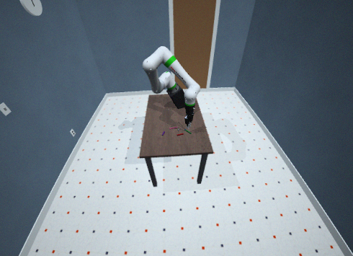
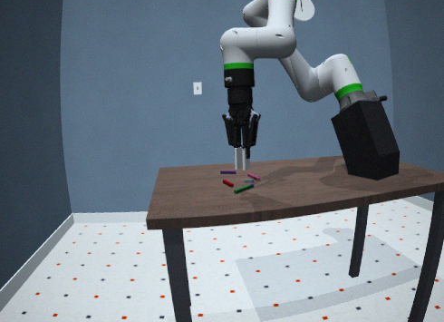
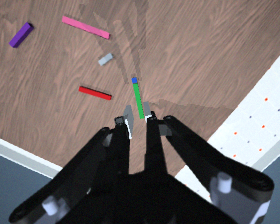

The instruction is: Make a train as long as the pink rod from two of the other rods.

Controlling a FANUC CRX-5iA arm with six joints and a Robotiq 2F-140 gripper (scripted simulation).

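Dark wood-grain table (image 1: 202,146) on black legs, standing on a white floor (image 1: 108,221) with orange and dark dots; blue-grey walls, brown door (image 1: 194,37) behind the table. Gripper (image 2: 242,163) raised above the table, fingers slightly parted, holding nothing. Green rod (image 3: 138,100) flat on the table below the gripper, blue rod (image 3: 134,80) at its far end. Pink rod (image 3: 85,27) farther back on the table.

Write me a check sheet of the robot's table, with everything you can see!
Surface: brown wooden table, rods lying flat on it.
Job's things: blue rod touches the end of the green rod, in one line; pink rod lies apart.
Clutter: red rod, grey rod, purple rod, all apart from that line.
Claw: claw hangs above the green rod, slightly open, holding nothing.
Cables: nothing seen.
Surroundings: brown door, wall clock, dotted floor.
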